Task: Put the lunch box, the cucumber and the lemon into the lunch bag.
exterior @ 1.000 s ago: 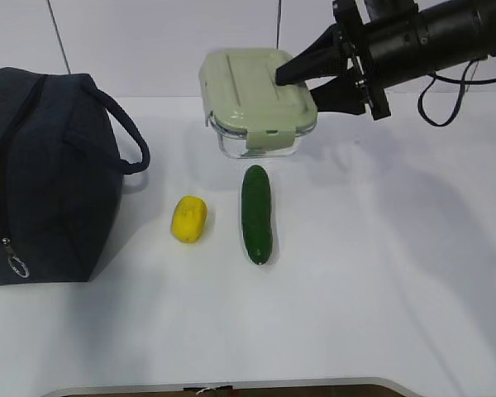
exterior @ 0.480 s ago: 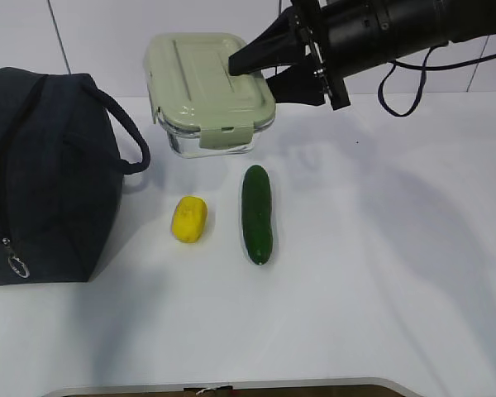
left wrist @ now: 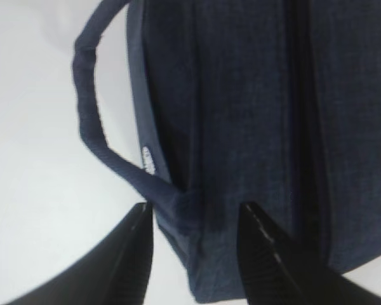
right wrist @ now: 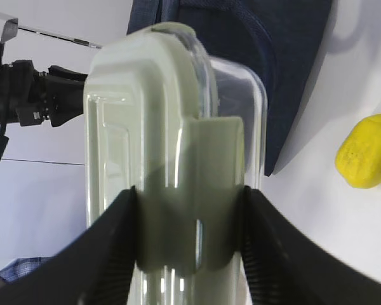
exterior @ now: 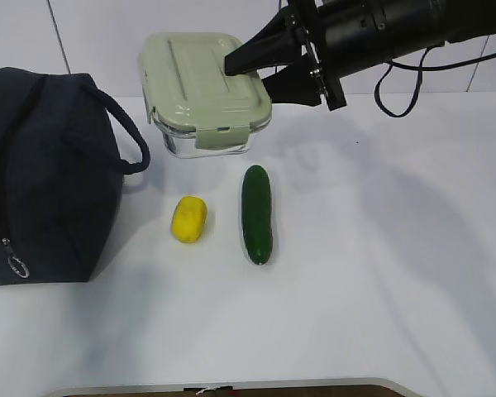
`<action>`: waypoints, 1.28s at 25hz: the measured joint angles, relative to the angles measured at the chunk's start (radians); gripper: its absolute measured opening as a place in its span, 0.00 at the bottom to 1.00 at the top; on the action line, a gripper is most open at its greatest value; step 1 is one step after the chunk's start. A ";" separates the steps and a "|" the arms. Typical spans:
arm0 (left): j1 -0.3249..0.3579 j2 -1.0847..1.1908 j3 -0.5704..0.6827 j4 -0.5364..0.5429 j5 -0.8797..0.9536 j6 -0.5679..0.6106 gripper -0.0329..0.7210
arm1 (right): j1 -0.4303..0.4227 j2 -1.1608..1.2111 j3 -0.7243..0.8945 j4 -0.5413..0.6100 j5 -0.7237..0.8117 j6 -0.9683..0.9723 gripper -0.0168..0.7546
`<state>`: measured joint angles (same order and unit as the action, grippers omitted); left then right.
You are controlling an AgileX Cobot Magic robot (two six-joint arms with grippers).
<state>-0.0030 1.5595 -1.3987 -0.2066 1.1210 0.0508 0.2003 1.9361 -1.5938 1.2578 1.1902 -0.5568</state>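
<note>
My right gripper (exterior: 260, 73) is shut on the right end of the lunch box (exterior: 202, 83), a clear container with a sage-green lid, and holds it above the table behind the fruit. In the right wrist view the fingers (right wrist: 111, 241) press both sides of the lunch box (right wrist: 171, 146). The yellow lemon (exterior: 188, 218) and the dark green cucumber (exterior: 256, 212) lie side by side on the table. The navy lunch bag (exterior: 50, 174) stands at the left, its zipper pull ring (exterior: 16, 265) low at the front. My left gripper (left wrist: 195, 222) is open just above the bag's corner (left wrist: 254, 127), by a handle (left wrist: 89, 95).
The white table (exterior: 380, 273) stretches right of the cucumber and in front of the fruit. A white wall stands behind. A black cable (exterior: 413, 95) hangs from the right arm. The lemon (right wrist: 365, 151) and the bag (right wrist: 273, 51) show beyond the box in the right wrist view.
My right gripper has carried the lunch box to the left and a little up, toward the bag. Lemon, cucumber and bag have not moved.
</note>
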 joint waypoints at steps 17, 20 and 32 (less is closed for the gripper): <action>0.125 0.217 -0.057 -0.359 0.091 0.232 0.46 | 0.000 0.000 0.000 0.042 0.000 0.000 0.50; 0.125 0.222 -0.057 -0.366 0.093 0.240 0.37 | 0.000 0.000 0.000 0.043 0.000 -0.002 0.50; 0.114 0.198 -0.098 -0.473 0.093 0.324 0.06 | 0.076 0.000 0.000 0.099 0.000 -0.021 0.50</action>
<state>0.1113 1.7579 -1.4964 -0.6795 1.2143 0.3750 0.2760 1.9361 -1.5938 1.3572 1.1901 -0.5781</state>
